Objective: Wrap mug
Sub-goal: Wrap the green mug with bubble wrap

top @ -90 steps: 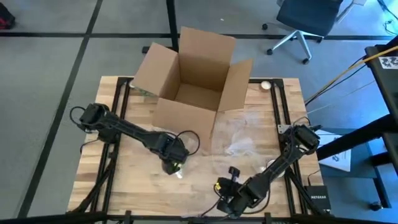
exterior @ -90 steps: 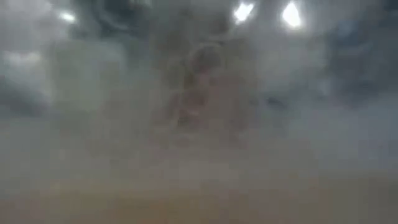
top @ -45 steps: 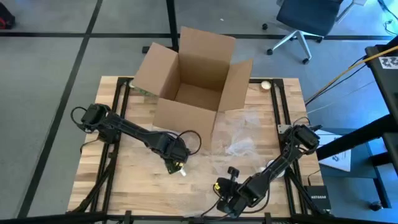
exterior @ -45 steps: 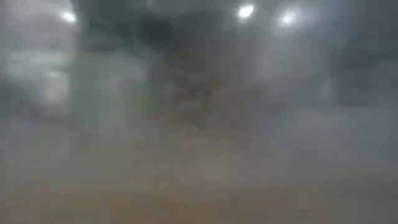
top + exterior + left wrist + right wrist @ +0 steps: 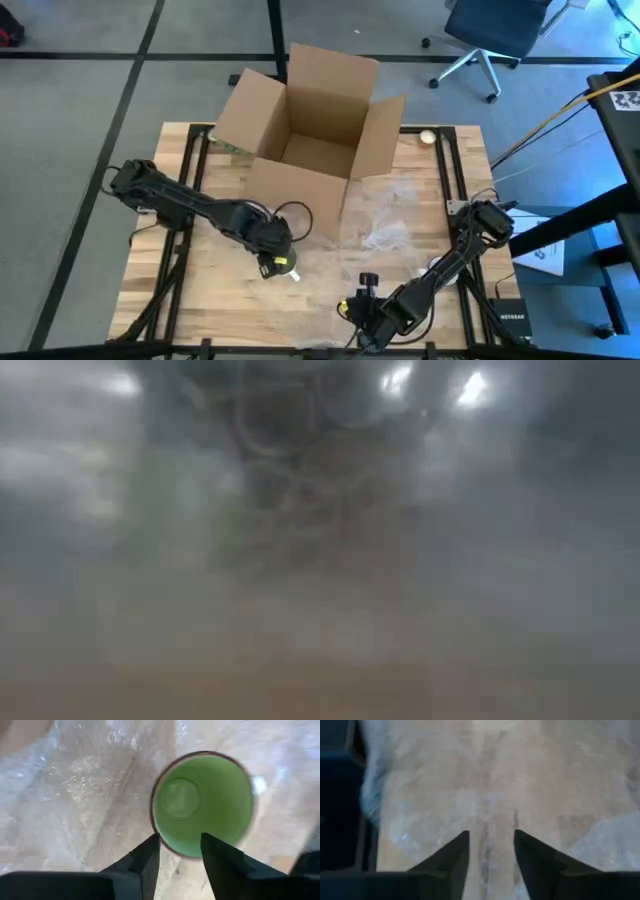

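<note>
A mug with a green inside stands mouth-up on a sheet of clear bubble wrap near the middle of the table; the high view shows the mug as a small pale spot. My left gripper hangs open just over the near part of the mug's rim and points down. My right gripper is open at the table's near edge, over bubble wrap, with nothing between its fingers. The low view is veiled and shows nothing clearly. My left gripper: one fingertip shows at the outer side of the mug's rim and the other over the green inside. I cannot tell whether either touches the mug.
An open cardboard box stands at the table's far middle, its flaps spread. The bubble wrap spreads from the box toward the right and near edges. A small round thing lies at the far right. Bare wood lies at the near left.
My left arm has swung its elbow toward the table's left edge, and its gripper has shifted a little toward the left and far edges. The mug below it stands where it did before.
</note>
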You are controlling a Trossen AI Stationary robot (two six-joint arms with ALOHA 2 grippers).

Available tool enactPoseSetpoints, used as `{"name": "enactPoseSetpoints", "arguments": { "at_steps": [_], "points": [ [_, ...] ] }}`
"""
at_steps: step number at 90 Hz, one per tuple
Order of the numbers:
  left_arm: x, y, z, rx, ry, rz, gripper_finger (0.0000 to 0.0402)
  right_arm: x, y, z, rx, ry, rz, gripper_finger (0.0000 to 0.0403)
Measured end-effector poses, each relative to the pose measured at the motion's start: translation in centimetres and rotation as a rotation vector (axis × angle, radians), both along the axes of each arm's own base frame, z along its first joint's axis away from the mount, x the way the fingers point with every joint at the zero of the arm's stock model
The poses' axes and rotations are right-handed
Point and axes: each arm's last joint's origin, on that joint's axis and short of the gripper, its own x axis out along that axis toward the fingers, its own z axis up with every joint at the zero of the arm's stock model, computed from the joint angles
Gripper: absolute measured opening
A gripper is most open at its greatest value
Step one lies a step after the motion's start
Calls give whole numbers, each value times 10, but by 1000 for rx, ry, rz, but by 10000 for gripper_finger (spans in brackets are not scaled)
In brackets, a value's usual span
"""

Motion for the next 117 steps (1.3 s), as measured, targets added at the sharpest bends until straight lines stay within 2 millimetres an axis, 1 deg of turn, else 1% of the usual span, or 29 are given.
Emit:
{"name": "enactPoseSetpoints", "arguments": {
  "at_steps": [5, 12, 22, 29, 38, 45, 54, 71, 78, 83, 87, 96, 100, 109, 117],
  "points": [
    [-9, -5, 8, 24, -32, -7, 126, -3, 4, 4, 2, 31, 72, 183],
    [-23, -13, 17, 75, -71, -10, 126, -12, 14, 4, -7, 40, 170, 200],
    [-38, -25, 19, 159, -115, -28, 126, -23, 29, -1, -52, -19, 283, 209],
    [-45, -33, 13, 205, -131, -31, 126, -29, 36, -13, -159, -54, 308, 208],
    [-52, -41, 4, 227, -137, -27, 126, -30, 40, -31, -286, -101, 284, 203],
    [-56, -45, -4, 226, -139, -4, 126, -26, 43, -44, -299, -110, 277, 199],
    [-64, -49, -15, 236, -131, 39, 125, -25, 47, -60, -292, -81, 294, 195],
    [-74, -57, -36, 253, -195, 102, 125, -23, 45, -69, -401, -129, 263, 182],
    [-76, -58, -44, 241, -211, 121, 125, -21, 41, -70, -478, -153, 255, 166],
    [-77, -59, -49, 234, -215, 133, 125, -20, 40, -70, -506, -173, 243, 142],
    [-78, -59, -53, 223, -225, 142, 125, -19, 40, -68, -528, -189, 234, 115],
    [-79, -59, -63, 212, -242, 148, 125, -18, 44, -61, -535, -197, 235, 36],
    [-79, -58, -66, 215, -245, 149, 125, -17, 45, -56, -550, -199, 246, 14],
    [-80, -57, -73, 227, -239, 150, 124, -12, 47, -42, -630, -247, 231, 16],
    [-81, -56, -74, 232, -240, 150, 124, -4, 45, -22, -722, -253, 234, 9]
  ]
}}
